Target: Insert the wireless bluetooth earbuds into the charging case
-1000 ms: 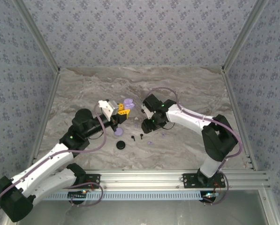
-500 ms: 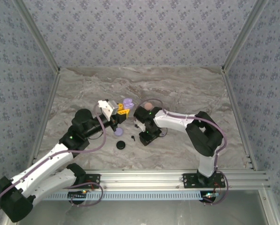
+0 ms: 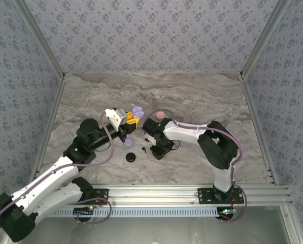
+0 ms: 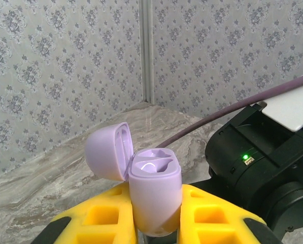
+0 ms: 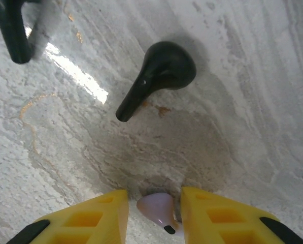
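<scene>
Swung toward the near rail and down to the desk (image 5: 242, 112) within the last second, the right tool (image 5: 155, 203) brackets a lilac earbud (image 5: 159, 212), clamping unconfirmed, while the open charging case (image 4: 154, 188), gripped upright by the left tool (image 4: 155, 218), lies left and beyond.

Enclosure: three walls of blue-grey floral-patterned wallpaper (image 3: 151, 35), joined at the rear corners by slanting aluminium frame posts (image 3: 40, 38). Base: a grey-beige marbled tabletop (image 3: 207, 96), bordered at its near edge by a ribbed aluminium rail (image 3: 161, 192). A bright glare patch (image 5: 77, 76) lies on the marbling.
</scene>
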Controlling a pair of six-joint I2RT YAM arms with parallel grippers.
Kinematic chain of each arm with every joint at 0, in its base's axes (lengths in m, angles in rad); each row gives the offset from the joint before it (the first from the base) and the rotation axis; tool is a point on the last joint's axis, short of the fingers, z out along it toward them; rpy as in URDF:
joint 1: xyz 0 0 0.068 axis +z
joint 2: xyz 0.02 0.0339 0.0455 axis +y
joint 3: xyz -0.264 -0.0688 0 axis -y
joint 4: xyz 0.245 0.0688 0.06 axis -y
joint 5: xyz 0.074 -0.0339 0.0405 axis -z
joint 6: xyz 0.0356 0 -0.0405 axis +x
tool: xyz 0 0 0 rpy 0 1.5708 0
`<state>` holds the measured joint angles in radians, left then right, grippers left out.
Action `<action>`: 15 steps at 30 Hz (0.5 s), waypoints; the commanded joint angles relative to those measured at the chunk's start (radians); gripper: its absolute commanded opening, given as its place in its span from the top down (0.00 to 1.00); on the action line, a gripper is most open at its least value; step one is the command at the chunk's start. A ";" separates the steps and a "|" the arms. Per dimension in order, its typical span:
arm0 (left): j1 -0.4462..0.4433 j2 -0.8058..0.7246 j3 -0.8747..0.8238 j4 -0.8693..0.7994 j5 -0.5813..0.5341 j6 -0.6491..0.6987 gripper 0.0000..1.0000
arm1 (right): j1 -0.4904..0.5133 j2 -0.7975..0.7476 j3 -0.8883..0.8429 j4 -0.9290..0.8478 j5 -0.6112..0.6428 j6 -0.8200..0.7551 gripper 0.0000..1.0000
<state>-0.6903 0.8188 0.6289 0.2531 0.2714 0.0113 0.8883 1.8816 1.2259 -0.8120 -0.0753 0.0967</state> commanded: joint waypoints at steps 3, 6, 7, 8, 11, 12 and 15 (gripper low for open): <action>-0.005 -0.004 0.002 0.011 -0.015 0.014 1.00 | 0.009 0.027 -0.008 -0.049 0.023 -0.009 0.71; -0.006 -0.003 0.002 0.012 -0.016 0.012 1.00 | -0.002 -0.001 -0.025 -0.022 0.022 0.001 0.75; -0.006 -0.001 0.003 0.013 -0.016 0.011 1.00 | -0.012 -0.019 -0.025 -0.008 0.017 0.004 0.76; -0.005 0.001 0.001 0.016 -0.015 0.010 1.00 | -0.024 -0.041 -0.056 0.005 0.006 0.009 0.77; -0.005 0.009 0.001 0.027 -0.011 0.004 1.00 | -0.064 -0.125 -0.077 0.043 -0.013 0.017 0.78; -0.005 0.013 0.002 0.036 -0.009 -0.001 1.00 | -0.078 -0.160 -0.083 0.061 -0.019 0.018 0.78; -0.005 0.037 -0.001 0.070 0.010 -0.017 1.00 | -0.125 -0.275 -0.089 0.106 -0.031 0.024 0.78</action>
<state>-0.6903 0.8406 0.6289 0.2665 0.2687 0.0082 0.7967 1.7226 1.1343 -0.7544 -0.0834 0.0978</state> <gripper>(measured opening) 0.181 0.219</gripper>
